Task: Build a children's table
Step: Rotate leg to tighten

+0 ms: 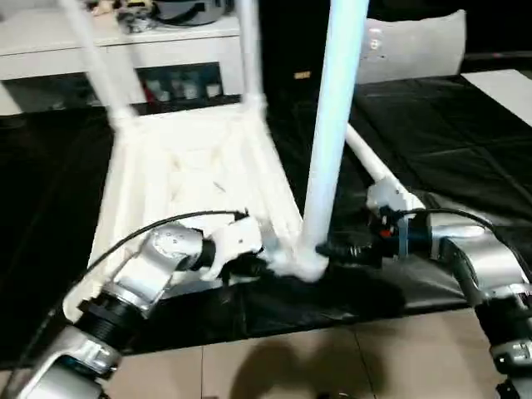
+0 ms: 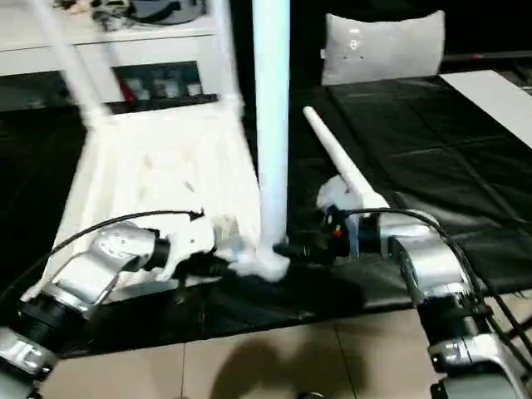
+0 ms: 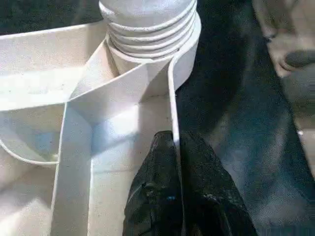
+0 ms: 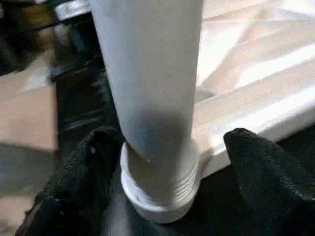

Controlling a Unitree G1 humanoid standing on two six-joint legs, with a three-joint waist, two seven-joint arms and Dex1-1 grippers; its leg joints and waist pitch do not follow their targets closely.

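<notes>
The children's table top (image 1: 191,174) lies upside down on a black mat, ribbed side up. Two legs (image 1: 96,58) (image 1: 248,50) stand in its far corner sockets. A third leg (image 1: 337,125) stands upright in the near right socket, its threaded base (image 4: 160,189) showing in the right wrist view. My left gripper (image 1: 253,266) is shut on the top's thin rim (image 3: 173,98) just beside that socket. My right gripper (image 1: 332,252) is open, one finger (image 4: 91,167) on either side of the leg's base. A loose leg (image 2: 337,162) lies on the mat behind my right arm.
A white cabinet (image 1: 125,41) stands behind the table top and a grey cushion (image 1: 416,46) at the back right. A white sheet (image 1: 507,83) lies at the far right. The mat ends at tiled floor (image 1: 332,357) near me.
</notes>
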